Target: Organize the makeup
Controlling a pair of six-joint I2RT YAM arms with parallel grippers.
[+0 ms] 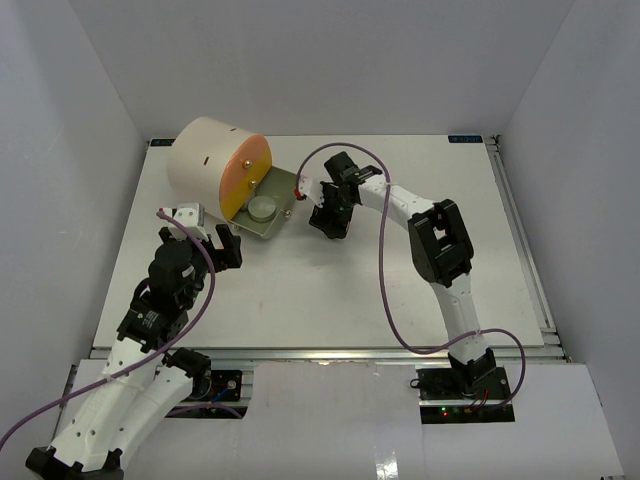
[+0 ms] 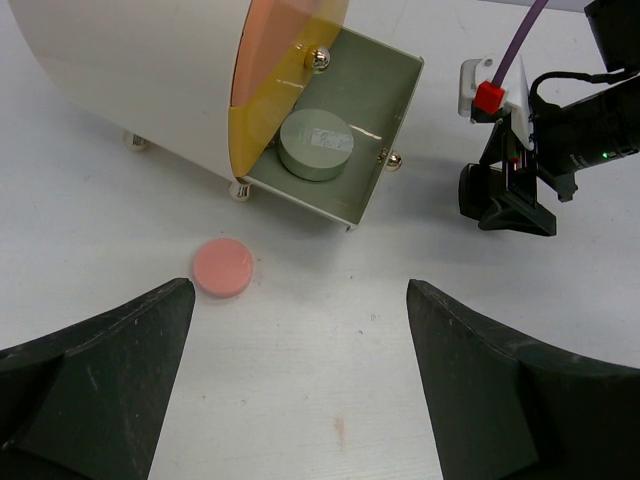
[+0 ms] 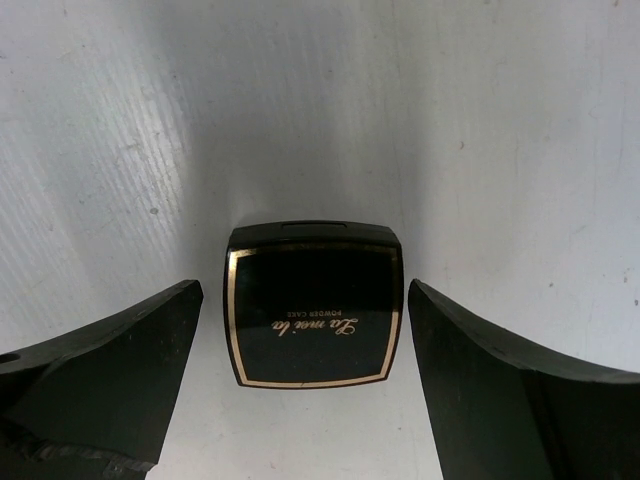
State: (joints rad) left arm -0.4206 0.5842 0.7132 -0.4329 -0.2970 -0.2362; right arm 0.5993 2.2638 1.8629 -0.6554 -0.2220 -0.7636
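A black-gold square compact lies flat on the table between the open fingers of my right gripper, which hangs just over it right of the drawer. A round grey-green jar sits in the open drawer of the cream cylinder; the jar also shows in the left wrist view. A pink pad lies on the table in front of the cylinder. My left gripper is open and empty above the table near the pad. Tan bottles and black jars are out of view.
The cylinder has an orange-yellow front and stands at the back left on small metal feet. The right arm's purple cable loops over the table's middle. White walls enclose the table on three sides.
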